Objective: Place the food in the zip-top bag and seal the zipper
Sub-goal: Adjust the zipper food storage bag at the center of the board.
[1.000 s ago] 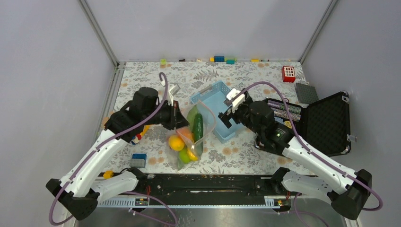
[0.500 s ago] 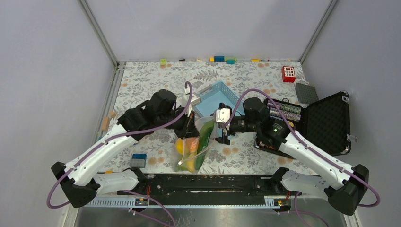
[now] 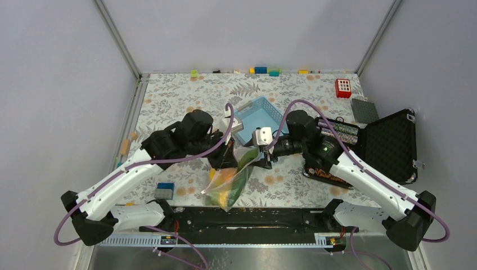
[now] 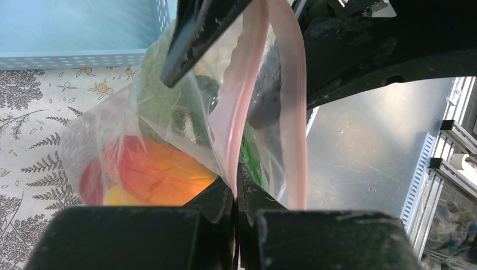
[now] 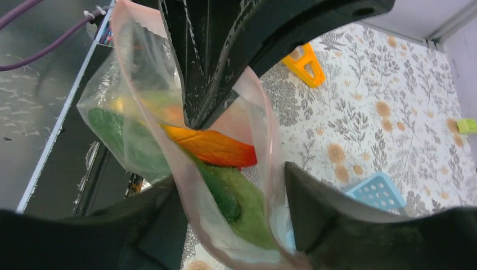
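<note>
The clear zip-top bag (image 3: 216, 190) hangs off the table between my two grippers. The food is inside: a green cucumber (image 3: 243, 163), a red-orange fruit (image 4: 152, 174) and yellow pieces low down (image 3: 224, 197). My left gripper (image 3: 227, 156) is shut on the pale pink zipper (image 4: 244, 101) at one end of the mouth (image 4: 236, 188). My right gripper (image 3: 262, 158) is open, and its jaws straddle the other end of the mouth with both zipper strands (image 5: 147, 101) between them (image 5: 230, 208). The mouth gapes open.
The light blue mesh basket (image 3: 256, 117) stands just behind the grippers. An open black case (image 3: 388, 147) lies at the right, with a red block (image 3: 343, 88) and a grey plate (image 3: 364, 109) beyond it. Small coloured blocks (image 3: 261, 70) line the back wall. A blue block (image 3: 165, 189) lies near the front left.
The left gripper has carried the bag toward the front and slightly to the right. The right gripper has swung in from the basket and now straddles the bag's mouth.
</note>
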`<control>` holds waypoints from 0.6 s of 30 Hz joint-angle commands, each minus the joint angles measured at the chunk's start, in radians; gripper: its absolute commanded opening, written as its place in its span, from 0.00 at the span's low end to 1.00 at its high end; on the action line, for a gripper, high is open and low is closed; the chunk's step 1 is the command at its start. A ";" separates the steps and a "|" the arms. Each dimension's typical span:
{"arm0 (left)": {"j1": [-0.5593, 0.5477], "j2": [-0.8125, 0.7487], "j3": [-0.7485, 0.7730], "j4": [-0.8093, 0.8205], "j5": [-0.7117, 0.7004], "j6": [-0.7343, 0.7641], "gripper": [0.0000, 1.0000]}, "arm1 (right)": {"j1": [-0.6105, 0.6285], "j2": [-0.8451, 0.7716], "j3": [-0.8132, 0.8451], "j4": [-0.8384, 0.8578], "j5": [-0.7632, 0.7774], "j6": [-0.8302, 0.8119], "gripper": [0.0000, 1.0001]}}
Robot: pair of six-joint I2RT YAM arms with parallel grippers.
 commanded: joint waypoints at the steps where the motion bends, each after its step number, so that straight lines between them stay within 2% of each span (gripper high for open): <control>1: -0.015 -0.014 0.045 0.023 0.039 0.026 0.01 | -0.001 0.030 0.063 0.019 -0.074 0.053 0.54; 5: -0.024 -0.037 0.040 0.037 0.037 0.029 0.05 | -0.001 0.043 0.066 0.008 -0.049 0.054 0.29; 7: -0.027 -0.040 0.040 0.042 0.022 0.020 0.12 | -0.001 0.040 0.068 0.010 -0.060 0.068 0.22; 10: -0.028 -0.053 0.046 0.059 -0.026 -0.001 0.37 | -0.001 0.023 0.048 0.062 -0.024 0.168 0.14; 11: -0.028 -0.065 0.042 0.075 -0.043 -0.011 0.51 | -0.001 0.011 0.032 0.098 0.017 0.226 0.10; 12: -0.029 -0.086 0.033 0.102 -0.068 -0.026 0.69 | -0.001 -0.005 0.014 0.130 0.067 0.279 0.03; 13: -0.028 -0.122 0.015 0.134 -0.093 -0.040 0.95 | -0.001 -0.018 -0.011 0.143 0.120 0.314 0.00; 14: -0.029 -0.156 -0.009 0.182 -0.128 -0.055 0.98 | -0.001 -0.032 -0.029 0.152 0.173 0.346 0.00; 18: -0.029 -0.282 -0.113 0.354 -0.310 -0.107 0.99 | -0.006 -0.068 -0.048 0.113 0.422 0.500 0.00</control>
